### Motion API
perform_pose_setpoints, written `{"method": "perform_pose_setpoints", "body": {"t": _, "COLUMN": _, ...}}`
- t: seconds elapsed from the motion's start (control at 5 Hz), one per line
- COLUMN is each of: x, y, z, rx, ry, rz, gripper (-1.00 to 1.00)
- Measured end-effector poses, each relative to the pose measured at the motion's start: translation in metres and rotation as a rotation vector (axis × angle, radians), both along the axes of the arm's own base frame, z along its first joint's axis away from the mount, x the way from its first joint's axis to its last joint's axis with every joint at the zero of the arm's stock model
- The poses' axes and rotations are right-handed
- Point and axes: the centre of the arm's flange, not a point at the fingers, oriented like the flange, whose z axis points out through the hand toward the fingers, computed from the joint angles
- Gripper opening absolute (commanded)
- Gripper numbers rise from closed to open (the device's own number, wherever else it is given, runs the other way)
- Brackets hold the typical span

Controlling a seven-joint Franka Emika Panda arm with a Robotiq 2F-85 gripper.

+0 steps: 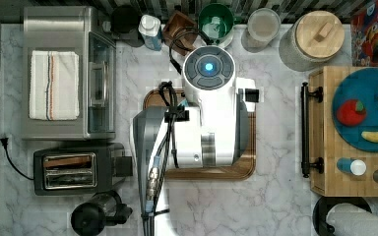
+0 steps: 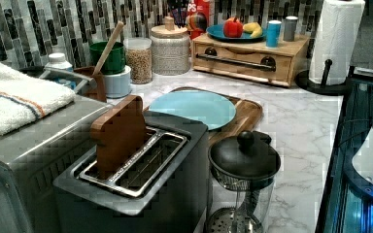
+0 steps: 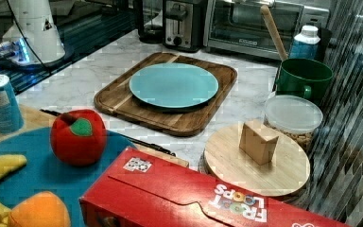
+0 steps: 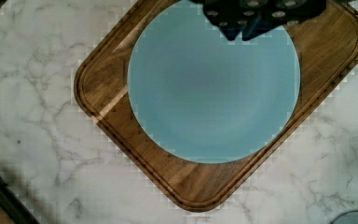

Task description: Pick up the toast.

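Observation:
The toast (image 2: 119, 133) is a reddish-brown slice standing upright in one slot of the black-and-silver toaster (image 2: 175, 194), about half of it above the slot. From above, the toast (image 1: 68, 161) is a narrow brown strip in the toaster (image 1: 112, 169) at the top view's lower left. My arm (image 1: 202, 128) hangs over the wooden board (image 1: 248, 167) in the middle of the counter, well to the right of the toaster in the top view. My gripper (image 4: 243, 25) hovers high above the light blue plate (image 4: 214, 88) on that board and holds nothing.
A toaster oven (image 1: 59, 34) with a folded towel stands beside the toaster, and a French press (image 2: 243, 170) in front of it. Jars, a green mug (image 3: 305, 78) and a bottle line the back wall. A wooden drawer box (image 2: 245, 56) with toy fruit and a paper towel roll (image 2: 337, 39) stand further along.

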Motion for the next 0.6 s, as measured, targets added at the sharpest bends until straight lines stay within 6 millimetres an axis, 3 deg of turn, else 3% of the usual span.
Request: {"method": "perform_pose_setpoints", "body": {"t": 0.6, "x": -0.0008, "y": -0.0014, "z": -0.0068, "rx": -0.005, "ry": 0.011, "rz": -0.001, "gripper": -1.00}}
